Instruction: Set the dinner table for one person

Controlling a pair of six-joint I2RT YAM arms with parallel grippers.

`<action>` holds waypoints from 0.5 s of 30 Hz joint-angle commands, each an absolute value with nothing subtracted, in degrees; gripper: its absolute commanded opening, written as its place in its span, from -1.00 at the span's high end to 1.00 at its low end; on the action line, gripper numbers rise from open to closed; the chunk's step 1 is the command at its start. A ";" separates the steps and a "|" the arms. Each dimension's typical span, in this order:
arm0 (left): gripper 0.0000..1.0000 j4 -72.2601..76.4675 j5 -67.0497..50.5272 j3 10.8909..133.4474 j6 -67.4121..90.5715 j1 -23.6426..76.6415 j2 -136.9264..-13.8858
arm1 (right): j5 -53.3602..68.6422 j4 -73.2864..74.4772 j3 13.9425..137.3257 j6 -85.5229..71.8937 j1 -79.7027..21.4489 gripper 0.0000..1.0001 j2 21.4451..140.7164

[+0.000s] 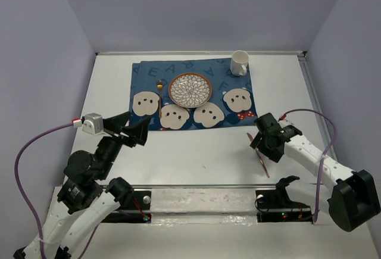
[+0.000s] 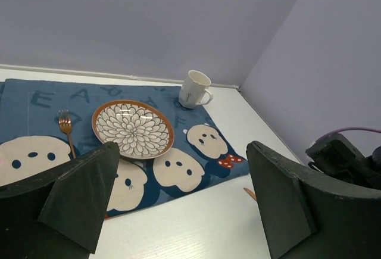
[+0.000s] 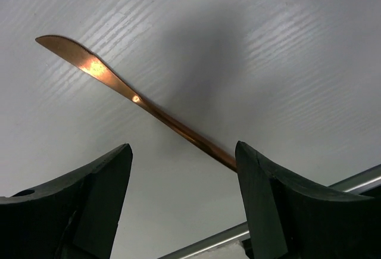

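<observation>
1. Right gripper (image 3: 181,149) jaws apart, empty; knife (image 3: 137,98) flat on table (image 1: 196,158), 4 o'clock of plate (image 1: 190,89).
2. Left gripper (image 2: 181,152) wide, empty.
3. Risk: thin knife slips at pickup; fingers scrape table.

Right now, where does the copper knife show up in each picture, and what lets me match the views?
Top external: the knife lies lower right on the white dinner table.
Left wrist: only its tip shows, low, right of centre, past the corner of the blue mat.
Right wrist: it crosses the middle diagonally, between the open fingers of the right claw.
Shared landmark: the dinner table under it.
</observation>
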State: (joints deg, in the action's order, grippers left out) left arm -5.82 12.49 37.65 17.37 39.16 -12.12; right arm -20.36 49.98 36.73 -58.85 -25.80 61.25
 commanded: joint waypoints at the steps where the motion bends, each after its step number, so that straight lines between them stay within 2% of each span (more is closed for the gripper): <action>1: -0.98 -3.25 13.27 38.94 16.44 39.73 -11.16 | -16.44 43.86 36.21 -53.53 -23.91 -0.47 63.97; 4: -0.98 -3.16 13.27 39.02 16.44 39.90 -11.08 | -12.84 41.75 35.51 -51.51 -23.91 -0.45 65.47; 8: -0.98 -3.34 13.36 38.94 16.35 39.81 -11.25 | -11.16 40.96 35.42 -50.89 -23.91 -0.33 66.62; 15: -0.98 -3.25 13.36 38.94 16.43 39.90 -11.34 | -12.04 40.87 35.86 -50.10 -23.91 -0.40 69.07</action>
State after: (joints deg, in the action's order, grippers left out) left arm -5.82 12.69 37.65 17.32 39.66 -12.08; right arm -11.94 42.61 35.51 -51.33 -24.05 67.81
